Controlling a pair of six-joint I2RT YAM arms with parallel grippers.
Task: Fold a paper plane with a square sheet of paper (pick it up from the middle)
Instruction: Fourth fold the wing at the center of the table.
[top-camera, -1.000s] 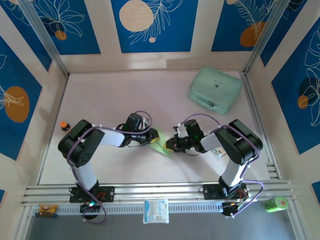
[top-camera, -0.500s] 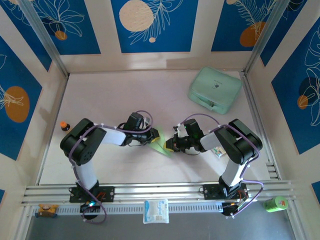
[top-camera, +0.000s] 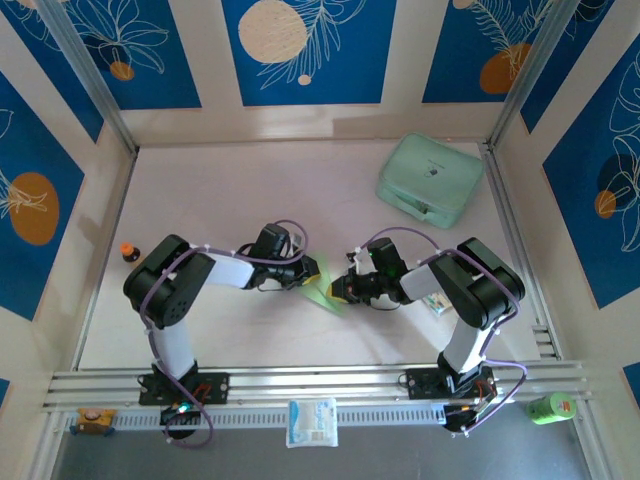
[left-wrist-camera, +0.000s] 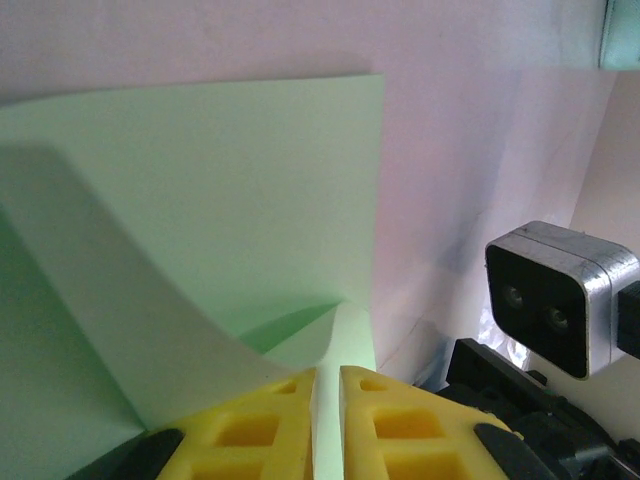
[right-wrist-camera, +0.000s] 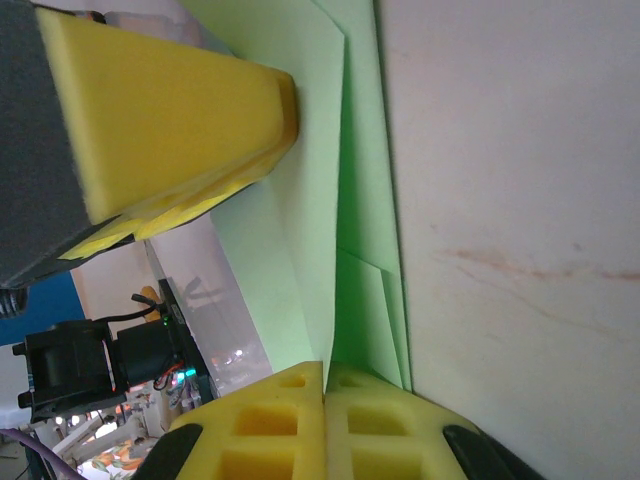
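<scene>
Mid-table, left tool (left-wrist-camera: 327, 376) is slightly open around the paper and right tool (right-wrist-camera: 325, 370) clamps it; mint case (top-camera: 430, 180) closed.

Robotics lab test cell: aluminium extrusion posts (top-camera: 86, 75), slotted rail (top-camera: 320, 382) carrying bolted arm bases (top-camera: 180, 385), white tabletop (top-camera: 250, 190), blue leaf-print backdrop panels (top-camera: 340, 60), purple cabling (top-camera: 287, 227).

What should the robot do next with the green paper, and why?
The left gripper should probably carry its flap over and lay it flat. Its jaws are slightly open around the paper, those of the right gripper are shut on it, and the flap curls up, uncreased.
</scene>
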